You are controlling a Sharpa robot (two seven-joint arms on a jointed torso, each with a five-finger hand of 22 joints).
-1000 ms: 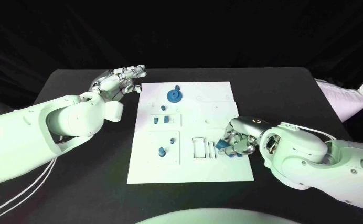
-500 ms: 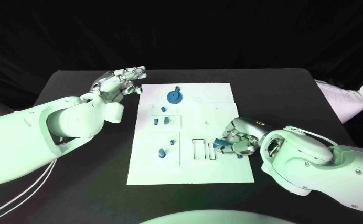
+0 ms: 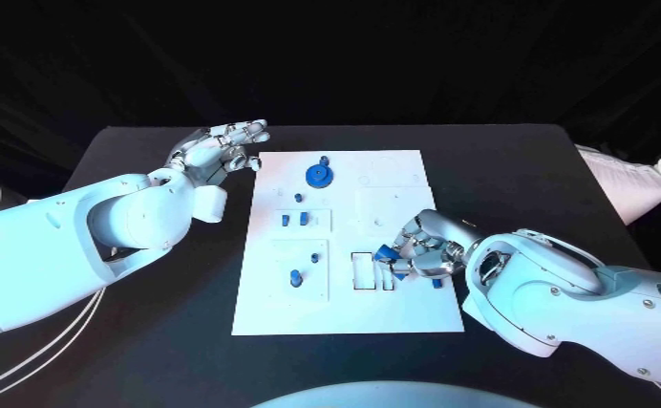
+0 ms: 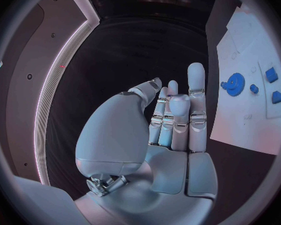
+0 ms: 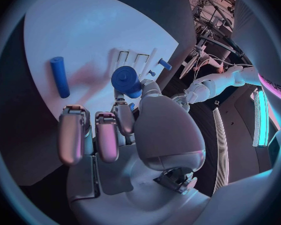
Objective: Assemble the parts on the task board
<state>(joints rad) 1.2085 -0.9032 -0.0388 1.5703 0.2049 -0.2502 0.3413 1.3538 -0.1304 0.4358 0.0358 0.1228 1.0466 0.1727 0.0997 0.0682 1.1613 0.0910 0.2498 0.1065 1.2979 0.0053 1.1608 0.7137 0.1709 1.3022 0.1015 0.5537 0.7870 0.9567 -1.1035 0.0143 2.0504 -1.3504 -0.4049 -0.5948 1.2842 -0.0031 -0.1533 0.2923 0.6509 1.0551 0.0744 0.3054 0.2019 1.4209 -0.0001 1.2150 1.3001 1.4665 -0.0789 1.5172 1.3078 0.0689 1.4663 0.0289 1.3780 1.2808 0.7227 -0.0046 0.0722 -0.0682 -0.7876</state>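
Note:
The white task board (image 3: 399, 312) lies mid-table. My right hand (image 3: 438, 247) hovers over the board's near right part and pinches a round blue part (image 3: 390, 254) just right of the two rectangular slots (image 3: 362, 270). In the right wrist view the same blue part (image 5: 127, 80) sits between thumb and a finger of that hand (image 5: 134, 135), with the slots (image 5: 131, 60) beyond it and a blue rod (image 5: 60, 76) lying loose on the board. My left hand (image 3: 221, 148) is raised off the board's far left corner, fingers apart and holding nothing.
A blue gear (image 3: 317, 175) sits at the board's far end; it shows too in the left wrist view as the gear (image 4: 234, 81). Small blue pieces (image 3: 293, 220) stand in the left column, with one more blue piece (image 3: 295, 277) nearer me. Black table (image 3: 523, 169) surrounds the board.
My right hand has carried the blue part slightly leftward, staying beside the rectangular slots. The left hand has stayed put.

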